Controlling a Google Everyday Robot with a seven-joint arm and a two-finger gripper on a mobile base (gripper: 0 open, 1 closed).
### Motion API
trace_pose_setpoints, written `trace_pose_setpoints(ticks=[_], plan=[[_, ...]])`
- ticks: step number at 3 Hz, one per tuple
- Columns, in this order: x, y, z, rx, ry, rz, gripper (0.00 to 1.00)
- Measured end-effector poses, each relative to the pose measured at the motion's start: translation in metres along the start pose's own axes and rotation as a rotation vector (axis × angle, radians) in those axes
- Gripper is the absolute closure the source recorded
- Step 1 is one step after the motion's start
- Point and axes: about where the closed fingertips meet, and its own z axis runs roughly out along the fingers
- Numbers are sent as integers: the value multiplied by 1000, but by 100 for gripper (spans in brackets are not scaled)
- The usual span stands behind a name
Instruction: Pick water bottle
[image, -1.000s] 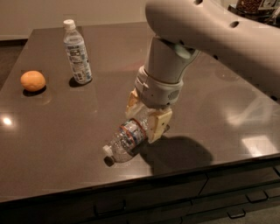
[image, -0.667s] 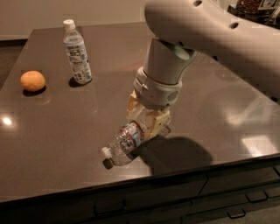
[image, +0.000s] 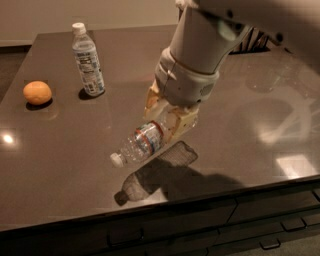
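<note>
A: Where was the gripper (image: 169, 121)?
B: Above the table (image: 235, 165), clamped on the water bottle (image: 141, 143).
A: And the bottle?
B: Tilted in that grasp, cap pointing down-left of the claw, lifted off the surface.

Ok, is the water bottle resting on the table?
No, the gripper holds the water bottle tilted in the air above the table.

Water bottle (image: 142, 145): clear, ribbed, crinkled plastic. Gripper (image: 166, 127) at frame centre clamps it (cream fingers, matt). Table (image: 240, 150): dark, glossy, reflective. Arm (image: 200, 45) shell: smooth, pale plastic.
</note>
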Motion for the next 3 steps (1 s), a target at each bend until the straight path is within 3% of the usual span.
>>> trace_pose_setpoints(ticks=[2, 3], plan=[[-32, -23, -72, 135, -25, -80, 100], [-33, -23, -73, 141, -25, -82, 100]])
